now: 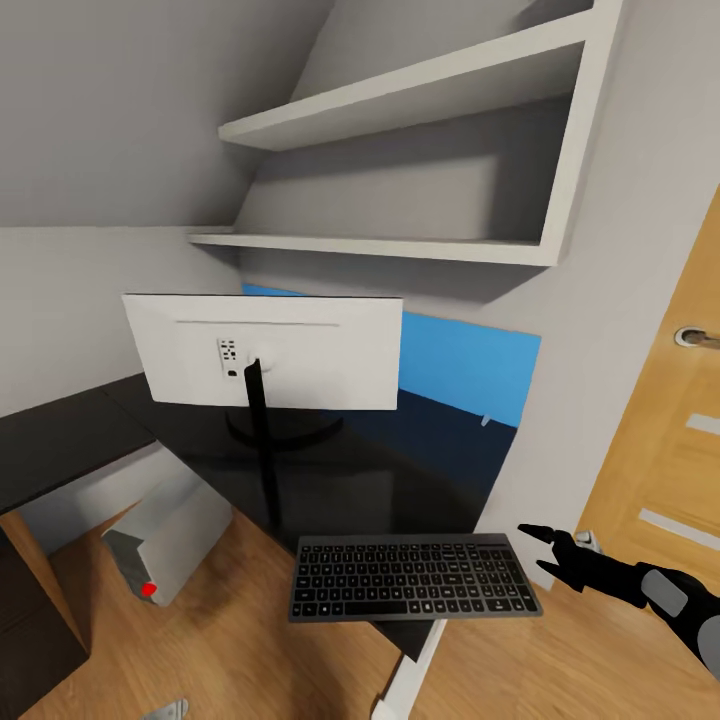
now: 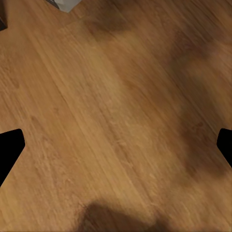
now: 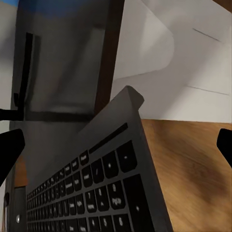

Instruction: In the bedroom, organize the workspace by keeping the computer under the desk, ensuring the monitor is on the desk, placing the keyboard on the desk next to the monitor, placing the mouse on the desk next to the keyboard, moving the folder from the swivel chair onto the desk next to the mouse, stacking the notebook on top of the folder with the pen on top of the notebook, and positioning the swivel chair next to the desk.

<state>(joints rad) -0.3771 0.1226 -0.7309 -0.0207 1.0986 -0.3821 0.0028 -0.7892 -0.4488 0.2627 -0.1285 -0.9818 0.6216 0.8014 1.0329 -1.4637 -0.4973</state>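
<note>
The monitor (image 1: 265, 350) stands on the glossy black desk (image 1: 400, 470) with its white back toward me. At the desk's near corner lies the dark-grey keyboard (image 1: 415, 578), its right part hanging past the edge. In the right wrist view the keyboard (image 3: 92, 188) is very close. My right gripper (image 1: 535, 550) is open just off the keyboard's right end, holding nothing. The light-grey computer (image 1: 165, 545) with a red dot sits on the floor under the desk. My left gripper (image 2: 116, 147) is open over bare wooden floor.
White wall shelves (image 1: 400, 245) hang above the desk, and a blue panel (image 1: 465, 375) covers the wall behind it. A wooden door (image 1: 670, 440) with a metal handle is close at the right. The desk's white leg (image 1: 410, 680) and a dark drawer unit (image 1: 30, 630) stand near me.
</note>
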